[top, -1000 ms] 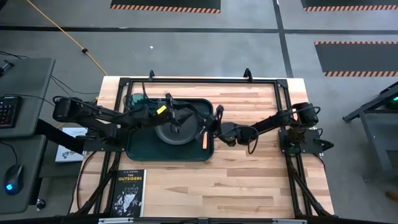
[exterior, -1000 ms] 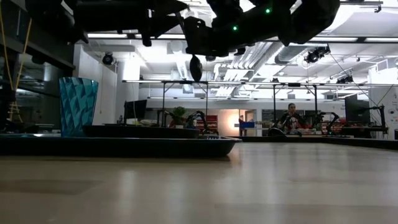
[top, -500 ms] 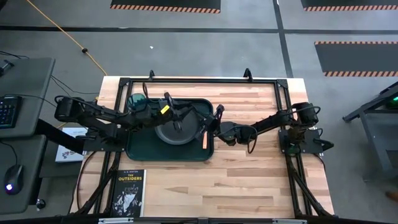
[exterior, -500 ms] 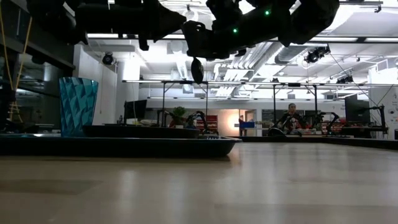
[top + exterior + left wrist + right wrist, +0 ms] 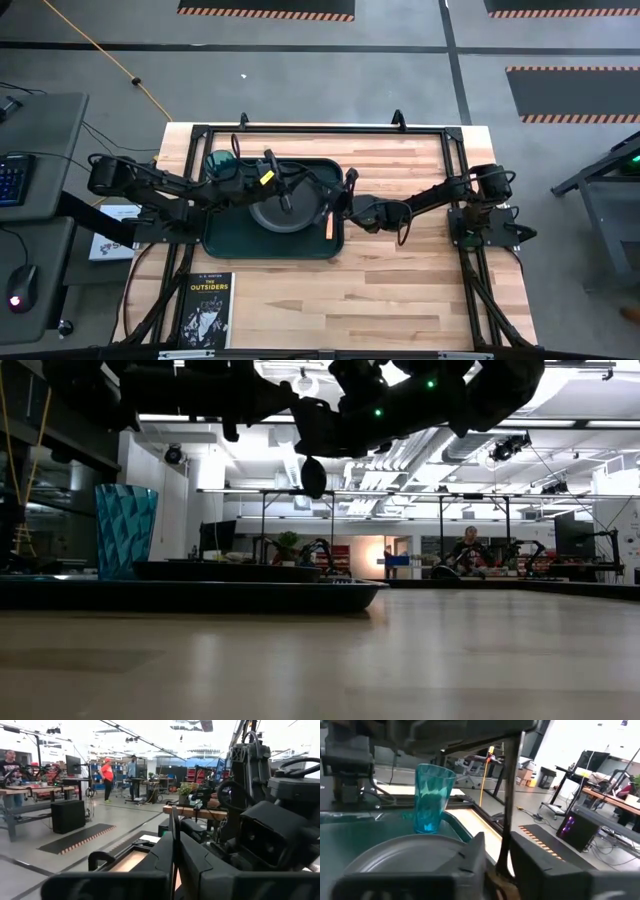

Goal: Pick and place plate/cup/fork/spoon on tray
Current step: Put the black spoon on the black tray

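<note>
The dark green tray (image 5: 225,235) lies left of the table's middle. On it are the dark plate (image 5: 262,215), the teal cup (image 5: 220,162) at its far left corner, and the tan-handled fork (image 5: 326,222) by its right rim. The dark spoon hangs upright above the tray's right half, bowl (image 5: 313,476) down. My left gripper (image 5: 174,870) reaches in from the left and is shut on the spoon's handle. My right gripper (image 5: 497,865) comes from the right. Its fingers are slightly apart on either side of the same handle (image 5: 509,795). My left gripper pinches the spoon's thin handle (image 5: 172,840) between its two fingers. The fingers lie level, coming from the table's left, across the upright handle. The spoon hangs clear of the tray and plate. My right gripper has the handle between its parted fingers (image 5: 470,862); I cannot tell whether they touch it.
A black book (image 5: 208,310) lies at the table's near left corner. A black frame (image 5: 330,128) runs along the table's far edge and sides. Bare wood (image 5: 400,290) spreads right of the tray and toward the near edge. People (image 5: 106,775) stand in the room beyond.
My left gripper has edged toward the table's right, over the plate. The spoon's bowl has sunk a little below the grippers and turned, showing a rounder face than before.
</note>
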`<state>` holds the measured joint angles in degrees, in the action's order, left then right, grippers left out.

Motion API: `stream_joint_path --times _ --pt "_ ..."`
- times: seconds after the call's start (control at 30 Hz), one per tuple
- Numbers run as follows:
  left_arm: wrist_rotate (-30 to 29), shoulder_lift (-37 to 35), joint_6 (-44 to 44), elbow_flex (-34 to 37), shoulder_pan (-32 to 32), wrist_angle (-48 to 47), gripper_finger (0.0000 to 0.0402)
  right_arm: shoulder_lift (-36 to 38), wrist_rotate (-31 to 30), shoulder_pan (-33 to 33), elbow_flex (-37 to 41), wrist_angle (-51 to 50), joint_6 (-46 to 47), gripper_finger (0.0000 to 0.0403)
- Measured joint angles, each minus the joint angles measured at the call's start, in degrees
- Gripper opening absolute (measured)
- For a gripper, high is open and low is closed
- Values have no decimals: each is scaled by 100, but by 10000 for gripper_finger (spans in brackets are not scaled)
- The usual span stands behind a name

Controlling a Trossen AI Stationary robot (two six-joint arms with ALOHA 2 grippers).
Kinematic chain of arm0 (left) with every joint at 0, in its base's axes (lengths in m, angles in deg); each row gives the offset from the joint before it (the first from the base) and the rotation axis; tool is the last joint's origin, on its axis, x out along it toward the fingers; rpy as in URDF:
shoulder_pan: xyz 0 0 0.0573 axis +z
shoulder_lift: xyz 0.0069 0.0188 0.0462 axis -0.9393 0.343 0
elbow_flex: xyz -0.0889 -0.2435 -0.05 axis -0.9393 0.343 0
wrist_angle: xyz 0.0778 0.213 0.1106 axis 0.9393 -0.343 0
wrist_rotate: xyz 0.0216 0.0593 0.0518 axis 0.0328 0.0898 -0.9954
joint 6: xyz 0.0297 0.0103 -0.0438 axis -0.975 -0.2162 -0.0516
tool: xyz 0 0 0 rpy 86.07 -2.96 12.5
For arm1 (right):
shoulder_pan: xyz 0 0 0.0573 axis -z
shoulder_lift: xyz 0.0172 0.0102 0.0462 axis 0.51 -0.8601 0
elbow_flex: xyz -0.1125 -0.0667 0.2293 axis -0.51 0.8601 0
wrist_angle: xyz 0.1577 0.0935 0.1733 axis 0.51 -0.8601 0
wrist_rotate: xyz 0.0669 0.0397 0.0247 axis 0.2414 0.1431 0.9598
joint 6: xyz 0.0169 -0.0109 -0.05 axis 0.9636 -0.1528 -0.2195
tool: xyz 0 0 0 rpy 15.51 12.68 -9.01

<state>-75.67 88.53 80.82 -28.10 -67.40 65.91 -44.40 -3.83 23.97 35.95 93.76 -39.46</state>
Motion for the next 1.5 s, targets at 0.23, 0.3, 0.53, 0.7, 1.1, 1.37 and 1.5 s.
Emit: stream_joint_path --times 0.23,0.3,0.53,0.7,1.1,1.37,1.5 --pt "-261 -362 -358 -2 5 -580 3 125 -519 -56 4 -205 -262 198" --pt "-322 -619 -508 0 5 -937 3 191 -920 -114 4 -306 -367 234" --pt "-363 -1459 -2218 -2 -484 -2185 2 661 -518 -229 4 -1374 292 283" --pt "-1012 -1428 -4584 -2 -1508 -2483 1 1131 1360 138 4 -2307 1728 283" --pt "-2677 -36 -9272 -2 -2688 -2013 1 1246 3525 789 7 -2070 3625 284" --pt "-2850 644 -9704 -443 -2698 -1569 1 1242 3382 780 7 -1618 3760 284" --pt "-3152 917 -9809 -662 -2698 -1588 1 1240 3380 793 7 -1680 3835 284"
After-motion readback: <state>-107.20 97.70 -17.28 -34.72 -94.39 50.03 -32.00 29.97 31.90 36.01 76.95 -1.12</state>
